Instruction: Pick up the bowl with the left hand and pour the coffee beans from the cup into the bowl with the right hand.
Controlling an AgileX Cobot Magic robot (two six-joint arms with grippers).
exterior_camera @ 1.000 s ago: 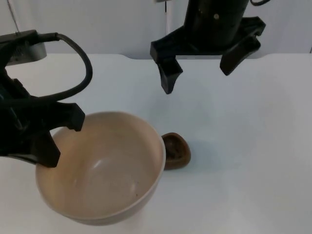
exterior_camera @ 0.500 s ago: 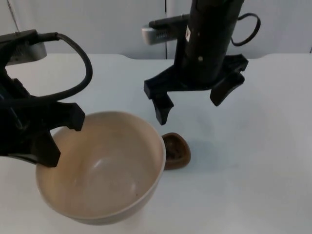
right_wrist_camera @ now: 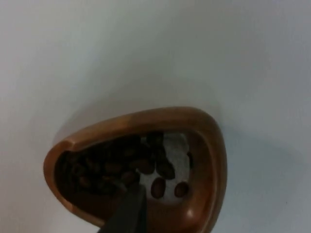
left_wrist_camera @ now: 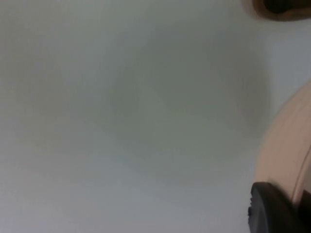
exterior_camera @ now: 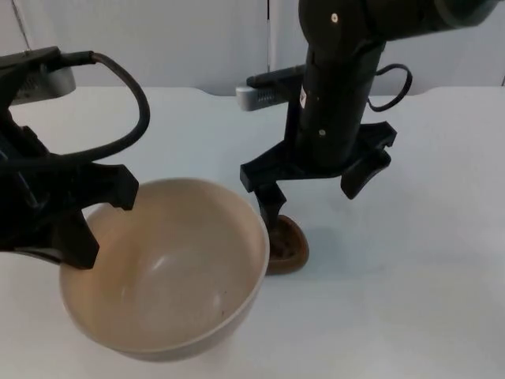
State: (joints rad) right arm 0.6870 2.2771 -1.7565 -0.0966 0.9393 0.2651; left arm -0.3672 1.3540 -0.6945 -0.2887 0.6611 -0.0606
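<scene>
A large beige bowl (exterior_camera: 170,276) hangs above the table at the front left, with my left gripper (exterior_camera: 91,221) shut on its left rim. The bowl's wall (left_wrist_camera: 286,155) also runs beside a black fingertip (left_wrist_camera: 269,211) in the left wrist view. Just right of the bowl, a small brown cup (exterior_camera: 288,246) stands on the table, partly behind the bowl's rim. In the right wrist view the cup (right_wrist_camera: 209,150) holds dark coffee beans (right_wrist_camera: 121,167). My right gripper (exterior_camera: 316,189) hovers open over the cup, its left finger close to the cup's near rim.
The white table (exterior_camera: 410,300) stretches free to the right and front of the cup. A grey partition wall (exterior_camera: 158,39) closes the back edge.
My right arm has come almost straight down to just over the cup, still open. The left gripper and the bowl have held still.
</scene>
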